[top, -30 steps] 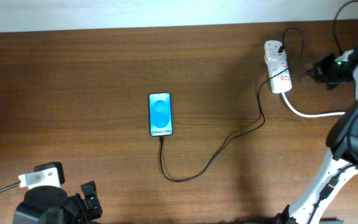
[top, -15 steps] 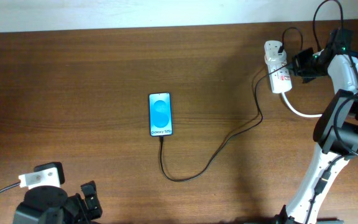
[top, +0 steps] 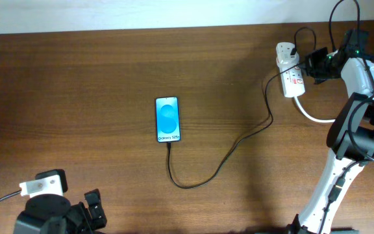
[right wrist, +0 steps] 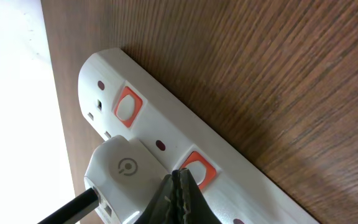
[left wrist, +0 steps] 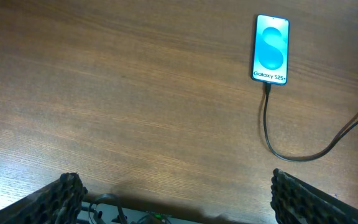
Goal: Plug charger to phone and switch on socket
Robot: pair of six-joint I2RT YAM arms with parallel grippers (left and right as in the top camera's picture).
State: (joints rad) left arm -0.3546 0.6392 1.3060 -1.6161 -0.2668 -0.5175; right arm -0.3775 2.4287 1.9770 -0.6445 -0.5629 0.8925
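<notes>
Left gripper (left wrist: 174, 182): nearest the robot base, down and to the left of the phone (top: 167, 119) and well apart from it. Fingers are spread wide and hold nothing.
Phone: lies flat on the table (top: 76, 97) with its screen up and lit blue.
Charger (top: 221, 164): the plug tip meets the phone's near edge and appears seated. The cable loops just below the phone, then runs away to the far right.
Socket (top: 289, 73): far right of the phone, well apart, at the table's back edge. A white adapter (right wrist: 120, 168) sits in it.
White cord (top: 323, 119): leaves the socket on the side away from the phone.
Right gripper (right wrist: 179, 186): at the socket. Fingers are pressed together with nothing between them, and the tip is at the red switch (right wrist: 196, 167) beside the adapter.
Done: the charger-to-phone connection, by appearance.
Left: the switch press. Contact looks made or imminent, but the switch position cannot be read.
</notes>
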